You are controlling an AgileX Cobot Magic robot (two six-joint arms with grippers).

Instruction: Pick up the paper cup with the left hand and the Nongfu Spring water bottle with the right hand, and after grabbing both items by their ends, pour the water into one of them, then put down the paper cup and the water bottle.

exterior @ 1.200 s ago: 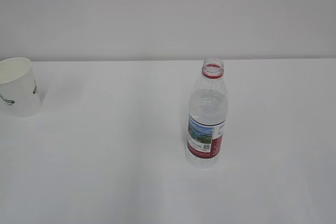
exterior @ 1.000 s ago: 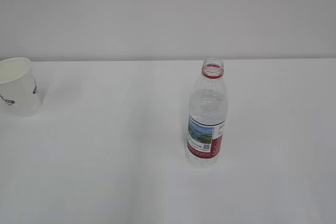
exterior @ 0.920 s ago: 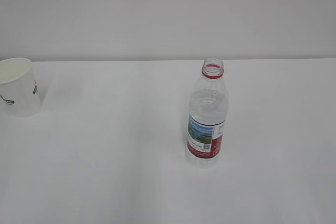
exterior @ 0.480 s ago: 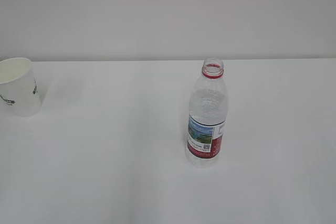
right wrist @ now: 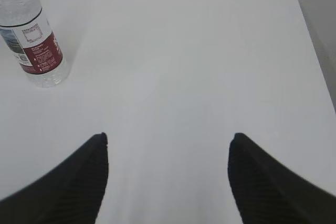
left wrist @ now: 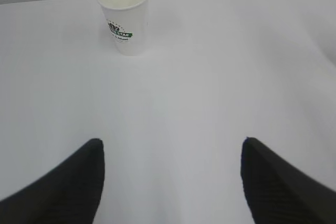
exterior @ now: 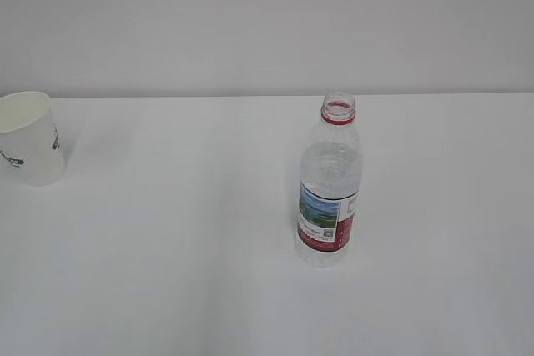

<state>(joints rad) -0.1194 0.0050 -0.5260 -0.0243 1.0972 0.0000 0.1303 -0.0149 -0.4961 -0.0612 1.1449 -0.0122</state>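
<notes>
**A:** Exterior view, going left to right: the paper cup (exterior: 27,138) is standing upright at the far left edge of the desk (exterior: 183,231), and the Nongfu Spring water bottle (exterior: 329,181) is standing well apart from it, right of centre, uncapped, with the water (exterior: 330,164) sitting inside.

**B:** Yep. Left hand (left wrist: 170,174) is hovering with jaws spread, cup ahead of it, nothing between them. Right hand (right wrist: 168,169) is hanging with jaws spread too, bottle off to its upper left, untouched.

Bare table (exterior: 183,248) between paper cup (exterior: 29,137) and bottle (exterior: 329,185); both stand well apart.
</notes>
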